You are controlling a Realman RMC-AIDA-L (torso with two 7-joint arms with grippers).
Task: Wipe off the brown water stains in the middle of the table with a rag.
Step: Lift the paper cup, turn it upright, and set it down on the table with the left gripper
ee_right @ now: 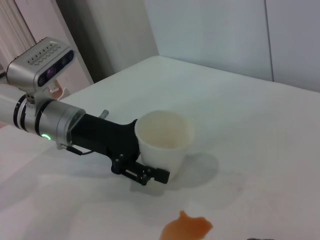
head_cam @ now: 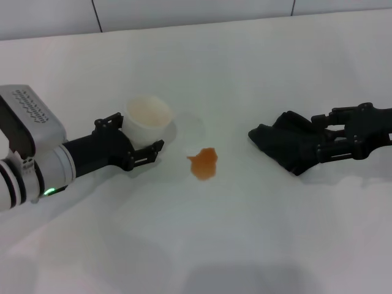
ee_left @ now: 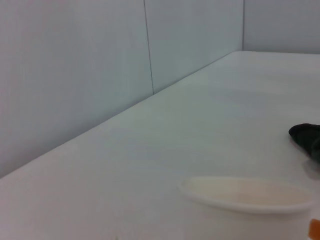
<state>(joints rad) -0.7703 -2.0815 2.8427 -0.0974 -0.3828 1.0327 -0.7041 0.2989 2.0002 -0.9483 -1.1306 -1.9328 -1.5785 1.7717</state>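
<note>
While the left gripper [head_cam: 136, 138] brackets the paper cup [head_cam: 147, 119], spread around it toward the table's [head_cam: 245, 245] left edge, the right gripper [head_cam: 318, 136] pinches the rag [head_cam: 283, 144] rightward; the brown water stains [head_cam: 204, 163] lie mid-table, unwiped

A white paper cup [head_cam: 147, 119] stands upright with its mouth open, pale beige inside, and casts a soft shadow beside its base. The right wrist view shows the cup [ee_right: 163, 141] from the side, tapering toward its bottom, its inside bare as far as can be seen. In the left wrist view only its rim [ee_left: 247, 194] and upper side appear, the rim as a flat oval. Behind the surface rises a pale panelled wall [ee_left: 75, 75] with thin dark vertical seams [ee_left: 148, 47] between the panels. Beige vertical slats [ee_right: 20, 45] hang in the far corner.
</note>
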